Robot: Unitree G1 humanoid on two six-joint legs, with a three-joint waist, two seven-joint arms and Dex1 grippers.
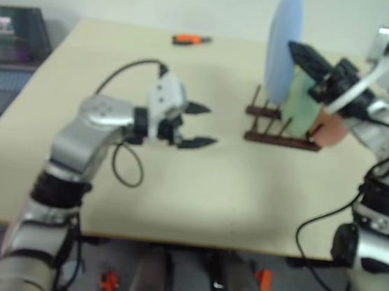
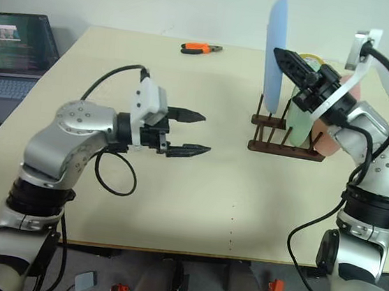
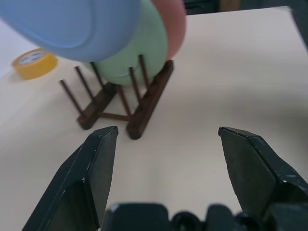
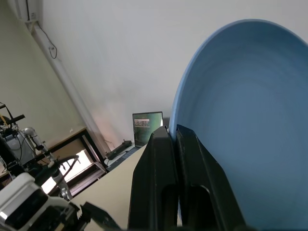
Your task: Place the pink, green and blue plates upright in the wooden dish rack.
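Plates first: from my head cam the dish rack sits on the far right part of the table, and it already has two plates in it. The green plate stands upright between the pegs, and the pink plate is right behind it, toward the right end of the rack, also upright as far as I can see, though my arm covers a good part of it. In the left wrist cam the two look pressed close together, green in front.

The blue plate isn't seated. It's held on edge above the left end of the rack, with its lower edge down around the first pegs; I can't tell whether it's touching them.

My right gripper is clamped on that blue plate's rim, fingers squeezed together with the rim pinched between them, which the right wrist cam shows really clearly.

My left gripper is spread wide with nothing in it, hanging over the bare tabletop well left of the rack and pointing at it.

Other stuff: yellow tape roll beyond the rack, orange-handled pliers at the far edge, laptop off to the left.
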